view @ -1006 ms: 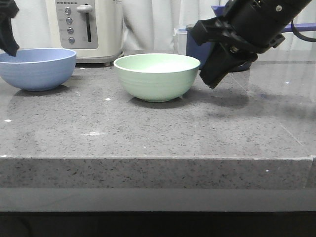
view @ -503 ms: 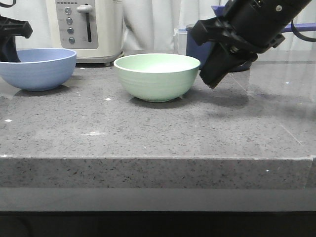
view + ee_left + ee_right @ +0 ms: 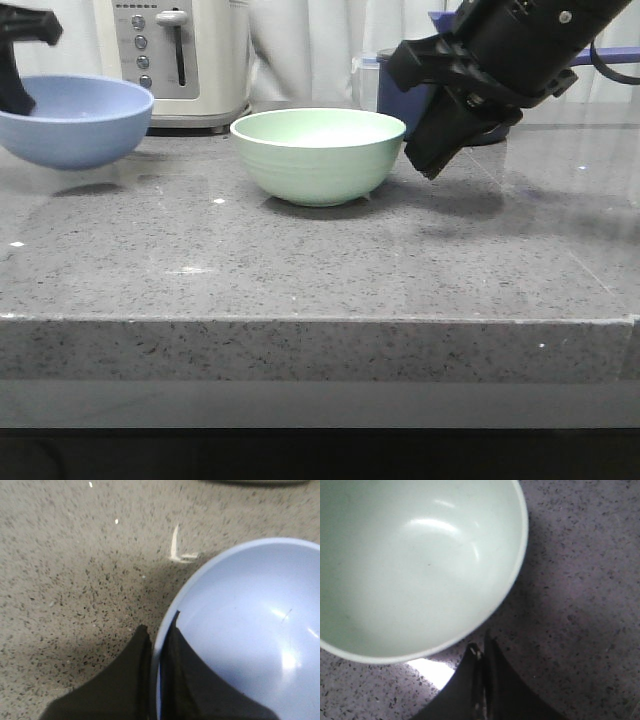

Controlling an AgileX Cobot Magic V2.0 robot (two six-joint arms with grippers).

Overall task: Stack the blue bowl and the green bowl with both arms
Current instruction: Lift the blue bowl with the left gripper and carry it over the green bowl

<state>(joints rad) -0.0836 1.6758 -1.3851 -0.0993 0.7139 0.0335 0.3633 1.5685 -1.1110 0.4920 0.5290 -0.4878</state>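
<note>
Lifted since half a second ago, the blue bowl (image 3: 72, 120) hangs tilted above the desk (image 3: 320, 260), left pincer (image 3: 159, 645) clamped on its rim; it seems light, rigid, slippery. Right pincer (image 3: 481, 660), closed and empty, hovers beside the green bowl (image 3: 318, 155)

We count two round bowls: one matte periwinkle-blue bowl (image 3: 72, 120) and one smooth mint-green bowl (image 3: 318, 155). We count two black angular grippers, left (image 3: 18, 62) and right (image 3: 432, 160), and one cream toaster (image 3: 172, 58).

Grey speckled stone counter (image 3: 300, 270), thick front edge, glossy reflections at right. Cream toaster (image 3: 180, 60) at back left, white curtain (image 3: 300, 45) behind. Dark blue pot (image 3: 400, 95) back right, partly hidden.
</note>
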